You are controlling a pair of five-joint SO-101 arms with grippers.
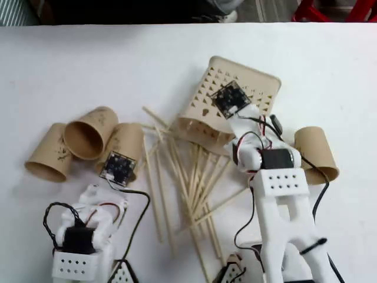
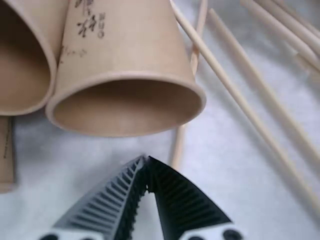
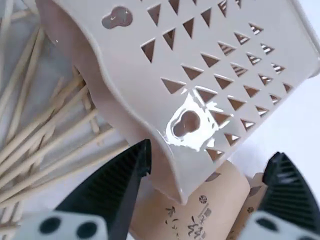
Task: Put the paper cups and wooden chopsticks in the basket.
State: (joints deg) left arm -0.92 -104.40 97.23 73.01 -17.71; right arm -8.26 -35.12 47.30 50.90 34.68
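Three paper cups (image 1: 88, 137) lie on their sides, close-packed, at the left of the table (image 1: 330, 59). The rightmost cup (image 2: 125, 65) turns its mouth toward the left gripper (image 2: 146, 176), which sits just short of the rim, clenched tip to tip and empty. Centre: wooden chopsticks (image 1: 189, 183), many, loose and crossing, a few reaching the edge of the basket (image 1: 259, 82). Right of centre: said basket, tipped over with a perforated face upward and its mouth facing the chopsticks, so nothing can be dropped in as it lies. Right gripper (image 3: 211, 151): spread wide astride the basket's wall, not yet closed on it. Far right: fourth cup (image 1: 318, 150), on its side beside the right arm, apart from the basket. Handling note, as judged: the step in hand is righting the basket. Bite the wall deep and near a corner, since thin plastic may flex and slip, then turn it slowly so the sticks at its edge are not flung. The left jaws must part before the near cup's rim can be pinched
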